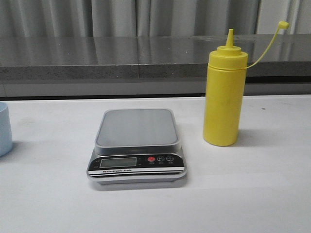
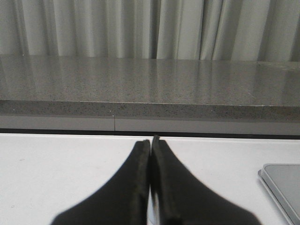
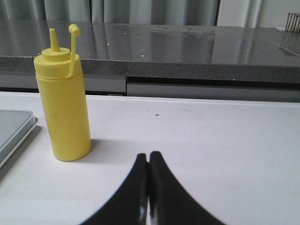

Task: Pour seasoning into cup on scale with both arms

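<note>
Front view: scale (image 1: pixel 137 127) waiting bare; both grippers (image 2: pixel 151 140) (image 3: pixel 149 155) sitting pinched closed, needing to be opening before approaching cup (image 1: pixel 4 128) and bottle (image 1: pixel 223 94).

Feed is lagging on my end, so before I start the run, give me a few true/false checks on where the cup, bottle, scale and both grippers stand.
1. The cup sits on the scale. False: it stands on the table at the far left edge of the front view, and the scale's platform is bare.
2. The seasoning bottle stands upright to the right of the scale. True.
3. The bottle's cap is on the nozzle. False: the cap hangs off on its tether, leaving the nozzle uncovered.
4. The left gripper is shut and holds nothing. True.
5. The right gripper is clamped on the bottle. False: it is shut on nothing, apart from the bottle.
</note>
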Action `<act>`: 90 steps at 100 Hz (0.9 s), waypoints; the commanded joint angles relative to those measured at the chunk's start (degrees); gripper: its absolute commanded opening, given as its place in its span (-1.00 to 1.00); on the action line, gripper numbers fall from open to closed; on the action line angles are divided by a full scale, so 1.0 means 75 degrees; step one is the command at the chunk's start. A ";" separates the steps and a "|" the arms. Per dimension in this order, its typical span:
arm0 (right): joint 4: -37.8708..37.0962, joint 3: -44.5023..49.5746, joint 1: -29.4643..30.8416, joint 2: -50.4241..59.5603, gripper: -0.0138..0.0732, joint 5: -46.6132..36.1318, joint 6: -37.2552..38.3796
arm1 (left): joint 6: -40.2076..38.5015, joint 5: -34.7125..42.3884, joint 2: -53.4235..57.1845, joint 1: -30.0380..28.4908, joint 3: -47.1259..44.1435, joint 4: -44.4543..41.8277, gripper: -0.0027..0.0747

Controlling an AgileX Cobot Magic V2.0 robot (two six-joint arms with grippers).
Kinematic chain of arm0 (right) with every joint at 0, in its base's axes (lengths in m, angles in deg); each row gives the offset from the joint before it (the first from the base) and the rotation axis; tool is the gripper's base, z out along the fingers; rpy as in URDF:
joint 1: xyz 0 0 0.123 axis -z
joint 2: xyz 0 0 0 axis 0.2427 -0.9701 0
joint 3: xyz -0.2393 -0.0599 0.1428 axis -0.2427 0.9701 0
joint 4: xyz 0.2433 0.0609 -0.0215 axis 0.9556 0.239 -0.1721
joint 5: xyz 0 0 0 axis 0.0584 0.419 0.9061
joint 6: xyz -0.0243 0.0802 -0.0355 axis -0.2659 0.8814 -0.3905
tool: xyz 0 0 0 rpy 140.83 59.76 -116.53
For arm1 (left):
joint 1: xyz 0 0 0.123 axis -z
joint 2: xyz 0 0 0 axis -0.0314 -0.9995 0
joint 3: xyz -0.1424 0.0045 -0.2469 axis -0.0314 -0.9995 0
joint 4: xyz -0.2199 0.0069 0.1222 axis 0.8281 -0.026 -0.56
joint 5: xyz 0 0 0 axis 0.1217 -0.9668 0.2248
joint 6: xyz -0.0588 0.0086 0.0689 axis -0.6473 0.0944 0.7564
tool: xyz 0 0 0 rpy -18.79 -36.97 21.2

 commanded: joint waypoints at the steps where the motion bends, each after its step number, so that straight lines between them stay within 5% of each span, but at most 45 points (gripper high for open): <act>1: -0.0006 -0.0159 0.0051 0.0151 -0.84 -0.0631 -0.0019 | -0.0052 0.0144 -0.0772 0.0005 0.0718 0.0083 -0.98; 58: -0.0006 -0.0159 0.0051 0.0151 -0.84 -0.0631 -0.0019 | -0.0052 -0.2329 -0.6065 0.0005 0.4554 0.0083 -0.98; 90: -0.0006 -0.0159 0.0051 0.0151 -0.84 -0.0631 -0.0019 | -0.0036 -0.2735 -0.8115 0.0005 0.6000 0.0083 -0.98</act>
